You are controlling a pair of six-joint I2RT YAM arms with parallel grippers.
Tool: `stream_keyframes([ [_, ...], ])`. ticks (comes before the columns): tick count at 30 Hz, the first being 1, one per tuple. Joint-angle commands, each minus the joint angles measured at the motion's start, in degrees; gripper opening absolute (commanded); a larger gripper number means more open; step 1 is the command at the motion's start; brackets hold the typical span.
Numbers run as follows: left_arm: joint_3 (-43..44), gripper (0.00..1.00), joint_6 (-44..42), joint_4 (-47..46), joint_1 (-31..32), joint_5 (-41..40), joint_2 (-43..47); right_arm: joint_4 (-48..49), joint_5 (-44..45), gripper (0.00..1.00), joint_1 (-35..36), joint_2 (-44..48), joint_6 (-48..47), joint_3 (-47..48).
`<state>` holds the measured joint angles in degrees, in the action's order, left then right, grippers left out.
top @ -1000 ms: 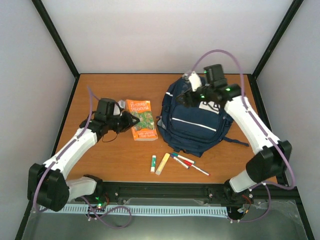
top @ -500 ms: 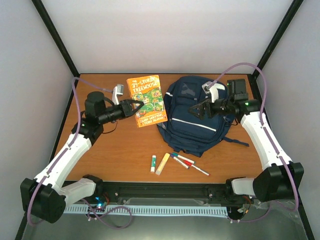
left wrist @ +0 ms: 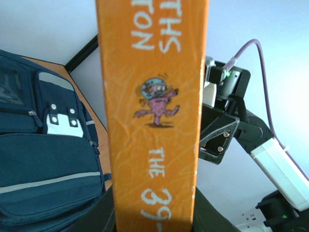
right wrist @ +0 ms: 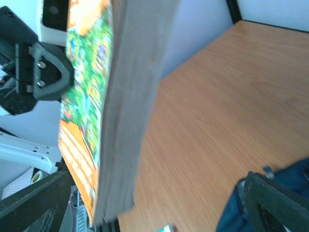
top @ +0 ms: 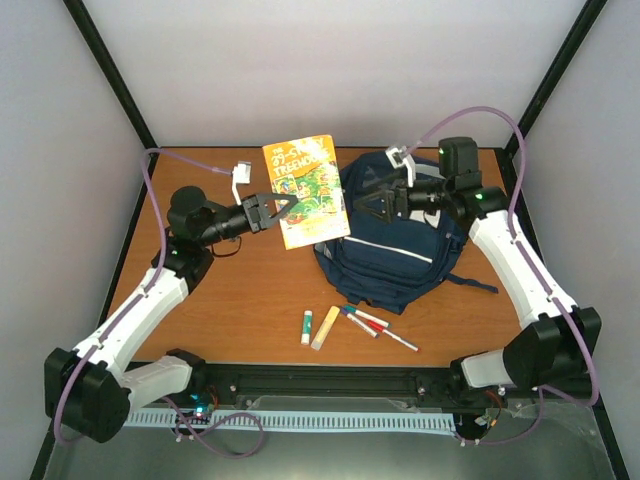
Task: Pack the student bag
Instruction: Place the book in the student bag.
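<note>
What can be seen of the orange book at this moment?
The orange book is a paperback with a busy green cartoon cover and white lettering on its orange spine, partly reading "THE 39-". The left gripper holds it at the spine edge, jaws shut on it, clear of the table and tilted, cover towards the top camera, beside the student bag.

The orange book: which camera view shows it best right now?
Top external. It shows the whole front cover of the orange book, held up by the left gripper beside the student bag. Left wrist shows only its spine, close up. Right wrist shows only the page edges and a sliver of cover.
</note>
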<state>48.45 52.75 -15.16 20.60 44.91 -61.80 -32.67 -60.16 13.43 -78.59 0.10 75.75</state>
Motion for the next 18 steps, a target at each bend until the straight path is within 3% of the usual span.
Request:
stream_keyframes([
  [1,1.5,0.01,0.8,-9.0,1.4,1.7,-0.7,5.1,-2.7,1.0,3.6,-2.9,3.7,3.6],
  [9,1.4,0.01,-0.1,-9.0,2.1,2.3,-1.5,7.8,-4.8,1.0,8.5,-5.4,4.8,5.7],
  [18,1.5,0.01,-7.0,0.3,2.1,-3.1,-1.2,9.2,-10.1,0.88,9.8,-1.7,6.0,4.3],
])
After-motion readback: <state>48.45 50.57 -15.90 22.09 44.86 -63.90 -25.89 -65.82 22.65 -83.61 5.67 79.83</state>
